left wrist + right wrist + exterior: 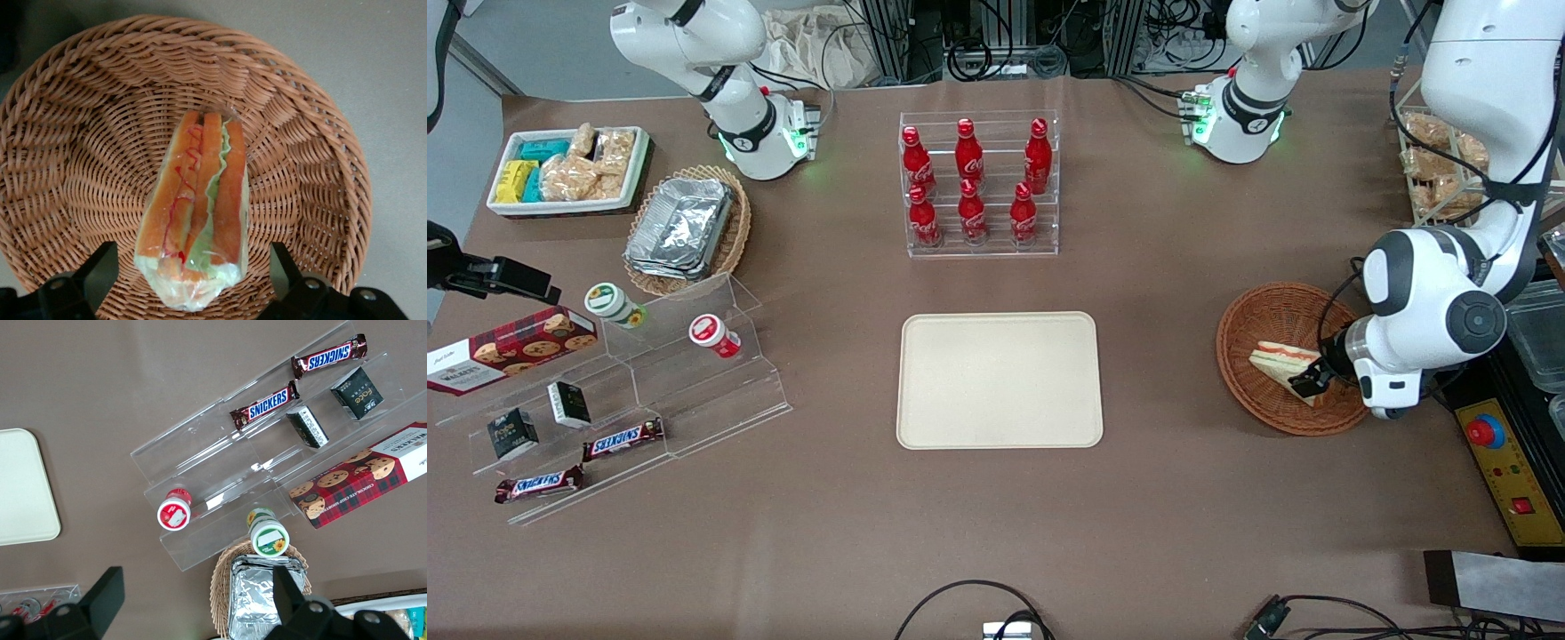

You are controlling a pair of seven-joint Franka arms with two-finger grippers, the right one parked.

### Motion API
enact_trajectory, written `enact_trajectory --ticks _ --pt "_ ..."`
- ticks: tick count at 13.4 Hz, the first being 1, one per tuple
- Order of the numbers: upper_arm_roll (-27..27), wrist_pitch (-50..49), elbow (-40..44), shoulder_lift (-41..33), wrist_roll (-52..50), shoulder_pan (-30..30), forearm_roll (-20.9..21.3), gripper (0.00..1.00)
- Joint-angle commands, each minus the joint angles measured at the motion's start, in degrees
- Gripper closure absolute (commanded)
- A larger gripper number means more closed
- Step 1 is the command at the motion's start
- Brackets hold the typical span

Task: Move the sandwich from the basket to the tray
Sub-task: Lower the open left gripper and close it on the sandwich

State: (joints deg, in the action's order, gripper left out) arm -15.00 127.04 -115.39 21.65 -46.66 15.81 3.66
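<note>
Sandwich (195, 213) in basket (313, 180) — gripper (190, 273) fingers spread either side.

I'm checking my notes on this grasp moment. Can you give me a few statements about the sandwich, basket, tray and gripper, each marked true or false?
1. The sandwich lies in the basket. True.
2. The gripper is shut on the sandwich. False: its fingers stand open, one on each side of the sandwich's end, apart from it.
3. The tray holds nothing. True.
4. The basket sits on the tray. False: it rests on the table, toward the working arm's end, apart from the tray.
5. The sandwich is in clear wrapping. True.
</note>
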Motion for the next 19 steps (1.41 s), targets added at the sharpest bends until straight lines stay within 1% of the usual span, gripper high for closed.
enact_trajectory --ticks 1,2,3,5,6,10,14,15,16,19 --pt "-0.2 3.2 -1.5 1.0 -1.7 -0.1 4.0 0.30" --pt "-0.2 3.2 -1.5 1.1 -1.5 -0.2 4.6 0.98" --pt "-0.2 3.2 -1.4 1.0 -1.6 -0.2 5.1 1.00" --pt "-0.3 2.5 -0.7 0.5 -1.5 -0.1 5.3 1.00" --pt "-0.4 0.4 0.3 0.3 -1.6 -0.2 5.3 1.00" --pt "-1.6 -13.6 9.8 0.3 -5.2 -2.5 4.9 1.00" --pt "-2.1 -23.0 22.4 0.5 -12.0 -8.8 3.5 1.00" --pt "-2.1 -25.1 25.3 0.7 -13.3 -10.8 1.5 1.00" --pt "-2.1 -26.5 27.5 0.9 -14.8 -12.7 0.6 1.00" --pt "-2.1 -26.2 28.4 1.1 -20.2 -18.0 0.4 1.00"
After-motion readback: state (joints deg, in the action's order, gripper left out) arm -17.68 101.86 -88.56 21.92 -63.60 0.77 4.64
